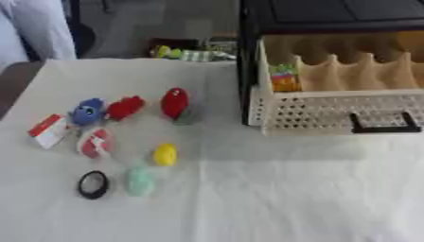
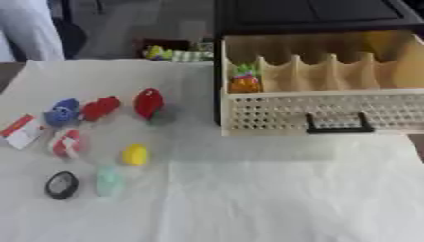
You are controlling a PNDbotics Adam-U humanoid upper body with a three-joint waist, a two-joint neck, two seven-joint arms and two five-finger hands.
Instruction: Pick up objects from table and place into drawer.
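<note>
Left of open drawer point(image 1: 348, 111), small objects point(image 1: 165, 154) on table point(image 1: 290, 189), no hand visible

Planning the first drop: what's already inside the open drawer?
The drawer is pulled out, split by wavy dividers. A colourful orange-and-green item sits in its leftmost compartment. The other compartments look bare, though the perforated front wall hides their floors near the handle.

I see none of my robot's body from here: neither arm nor hand enters the left eye view or the right eye view.
</note>
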